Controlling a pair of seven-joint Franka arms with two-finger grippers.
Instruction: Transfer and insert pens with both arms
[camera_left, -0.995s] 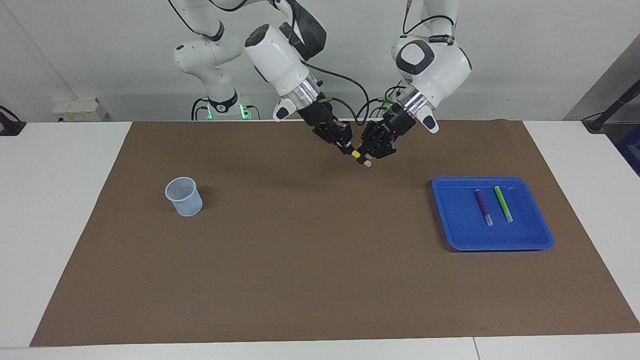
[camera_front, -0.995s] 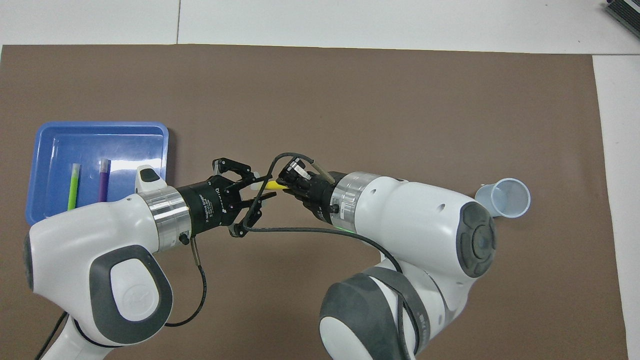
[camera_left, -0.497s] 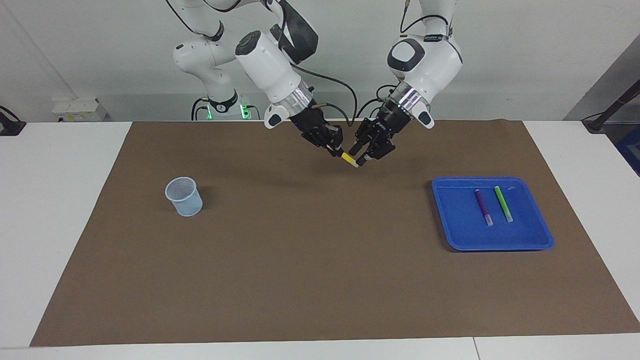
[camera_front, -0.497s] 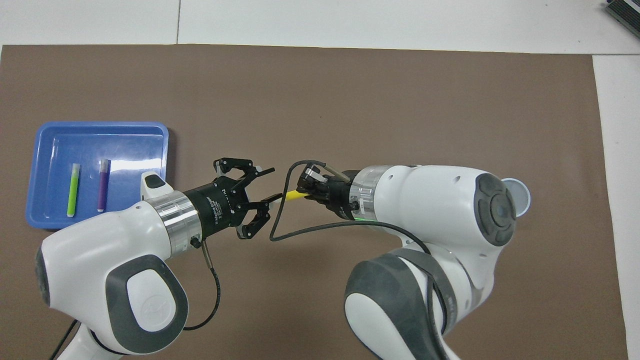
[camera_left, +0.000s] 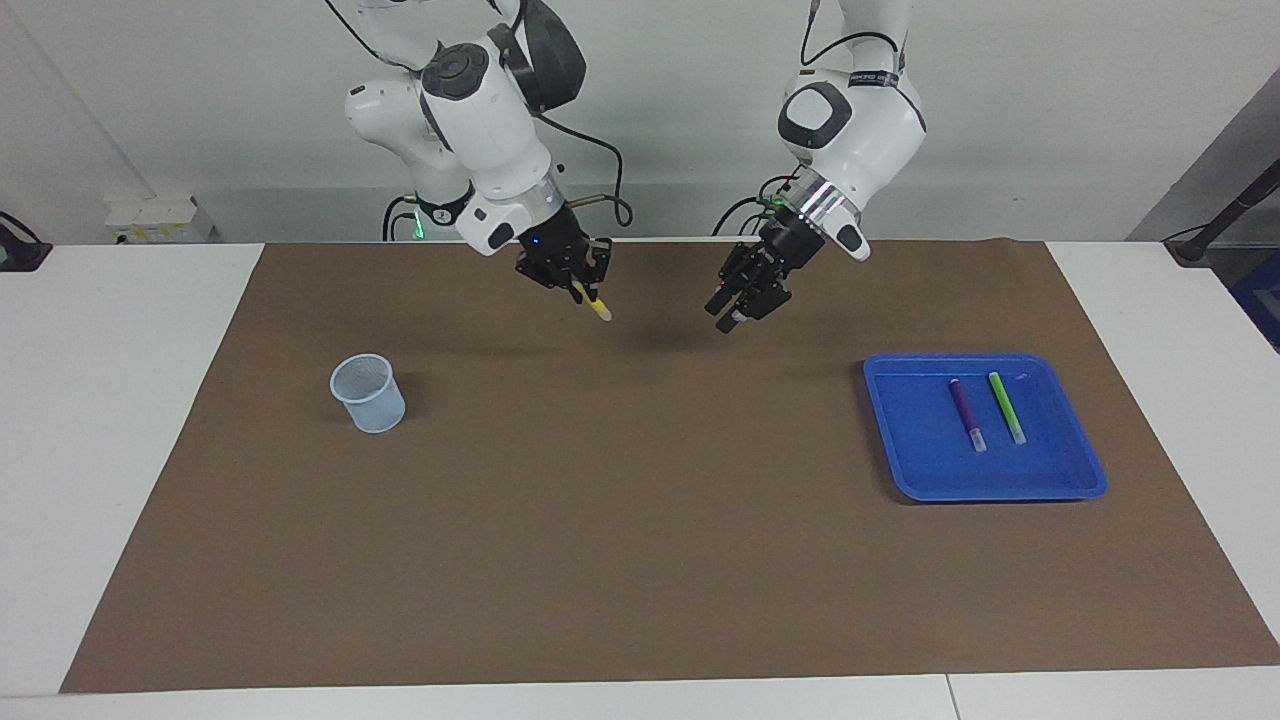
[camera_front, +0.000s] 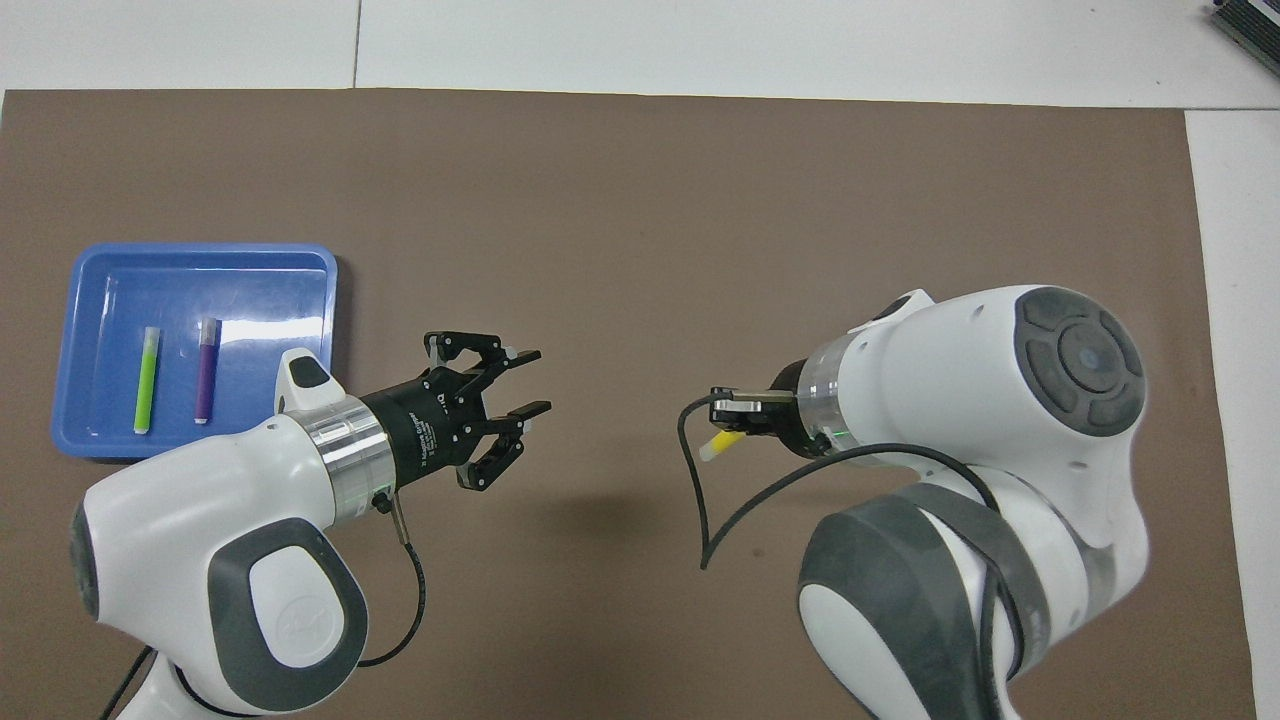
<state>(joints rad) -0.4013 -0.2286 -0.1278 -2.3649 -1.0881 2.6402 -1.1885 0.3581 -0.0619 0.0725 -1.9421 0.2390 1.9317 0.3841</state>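
Nearest to the robots, both grippers hang in the air over the brown mat (camera_left: 640, 560), which looks like matte paper laid flat to mark the working area. The right gripper (camera_left: 583, 283) is clenched on the yellow pen (camera_left: 597, 308); the pen sticks out below the fingertips, tilted, with its pale end lowest. I judge it is held by its upper part so that the free end can enter a container first. The left gripper (camera_left: 735, 310) is over the middle of the mat, toward the tray, with its fingers apart and nothing between them, as the overhead view shows clearly (camera_front: 520, 382). It seems to wait now, since the pen is with the other arm.

Farther from the robots, toward the right arm's end of the table, stands the cup (camera_left: 369, 393). It is pale, thin, translucent plastic, round, narrower at the bottom, upright with the mouth open. It is probably the place for insertion, and it looks light, so a pen pushed sideways could tip it.

At about the same distance, toward the left arm's end, lies the blue tray (camera_left: 1080, 480), smooth glossy plastic with a raised rim and rounded corners. In it the purple pen (camera_left: 966, 412) and the green pen (camera_left: 1006, 406) lie flat, side by side but not touching, pale caps pointing away from the robots. They are slim, and I think they roll easily, so the rim keeps them in place
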